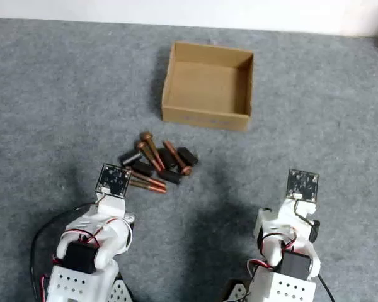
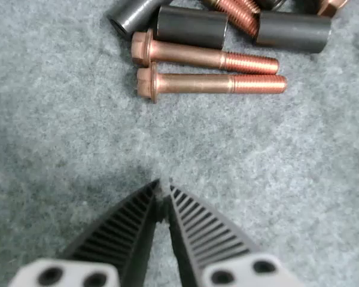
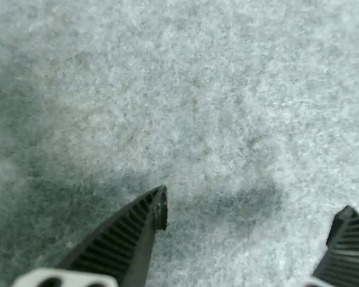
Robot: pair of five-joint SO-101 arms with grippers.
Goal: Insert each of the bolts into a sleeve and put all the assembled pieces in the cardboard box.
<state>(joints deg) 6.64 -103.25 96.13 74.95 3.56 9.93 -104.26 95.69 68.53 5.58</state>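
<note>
Several copper bolts [image 1: 152,151] and black sleeves [image 1: 170,162] lie in a loose pile on the grey carpet, in front of the open cardboard box [image 1: 207,115]. In the left wrist view two bolts [image 2: 209,70] lie side by side with sleeves [image 2: 191,26] just beyond them. My left gripper [image 2: 164,188] is shut and holds nothing, a short way from those bolts. The left arm [image 1: 97,233] sits at the near left, beside the pile. My right gripper [image 3: 254,215] is open over bare carpet; its arm [image 1: 290,245] is at the near right.
The cardboard box has nothing inside and stands toward the back middle. Grey carpet [image 1: 315,126] stretches around the pile and the box. A pale wall edge [image 1: 189,9] runs along the back.
</note>
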